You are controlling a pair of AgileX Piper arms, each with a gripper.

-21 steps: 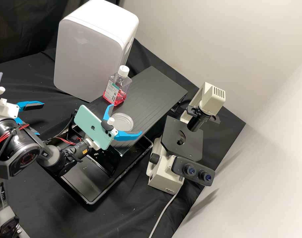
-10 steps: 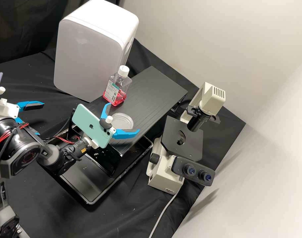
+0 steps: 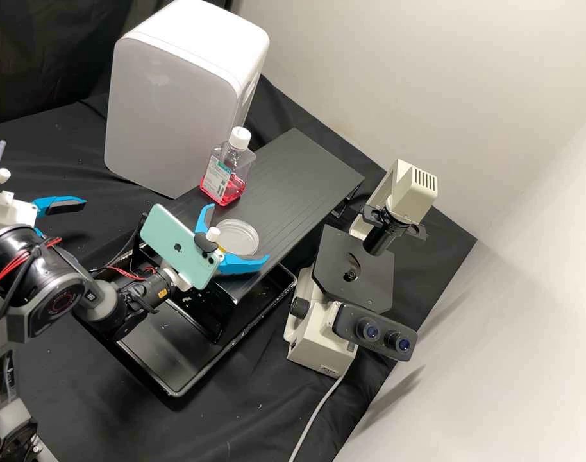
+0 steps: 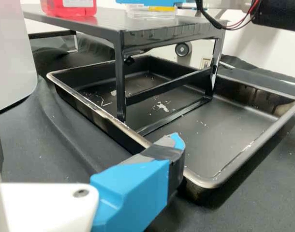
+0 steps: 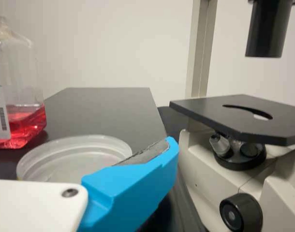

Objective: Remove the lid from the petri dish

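Note:
A clear petri dish (image 3: 237, 236) with its lid on rests near the front corner of the black raised rack (image 3: 299, 179). My right gripper (image 3: 238, 233) is open and straddles the dish, one blue finger (image 3: 205, 218) behind it and the other (image 3: 249, 262) in front. In the right wrist view the dish (image 5: 70, 157) lies just beside that blue finger (image 5: 138, 179). My left gripper (image 3: 72, 228) is open over the bench at the far left, away from the dish. The left wrist view looks under the rack, where the dish (image 4: 150, 10) shows on top.
A flask of red liquid (image 3: 226, 168) stands on the rack behind the dish. A white box (image 3: 177, 90) sits behind it. The rack's near legs stand in a black tray (image 3: 177, 359). A microscope (image 3: 363, 269) is close on the right.
My right gripper has settled lower around the dish and its fingers have stayed wide open. The left arm has stayed put.

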